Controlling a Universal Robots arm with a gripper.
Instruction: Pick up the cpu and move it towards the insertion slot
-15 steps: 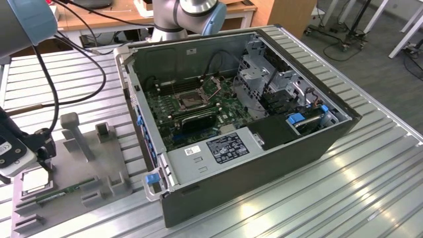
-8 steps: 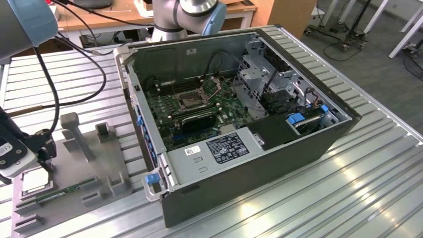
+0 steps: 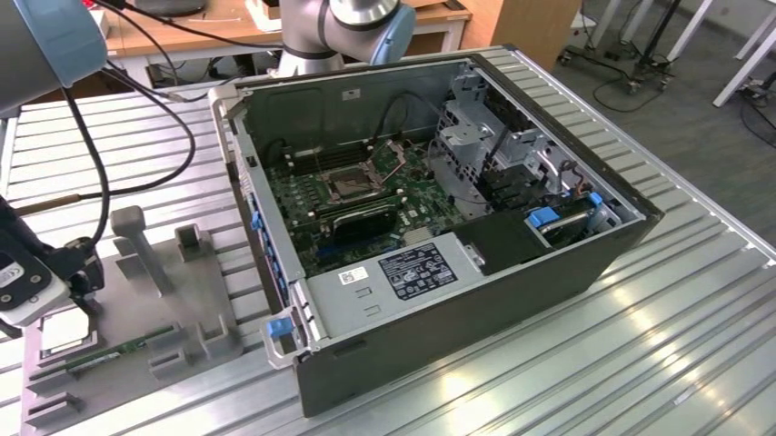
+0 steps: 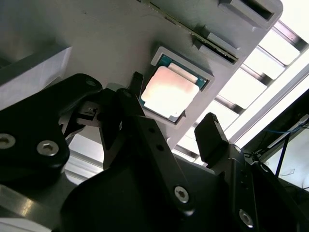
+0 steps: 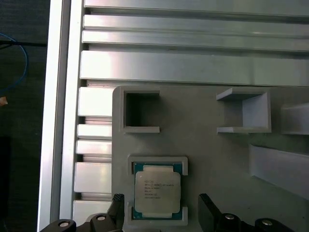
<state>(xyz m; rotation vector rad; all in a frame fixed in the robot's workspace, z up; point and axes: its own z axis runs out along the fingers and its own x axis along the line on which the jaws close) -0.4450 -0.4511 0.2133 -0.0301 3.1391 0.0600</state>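
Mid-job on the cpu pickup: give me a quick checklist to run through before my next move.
1. The cpu sits flat in the grey fixture recess: ok.
2. The end effector is open: ok.
3. Its fingers flank the cpu, one on each side: ok.
4. The cpu is gripped: not ok, the fingers stand clear of it.
5. The insertion slot has its lever open: cannot tell.

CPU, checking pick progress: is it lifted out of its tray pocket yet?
No, the cpu lies flat in its tray pocket, with the open gripper astride it.
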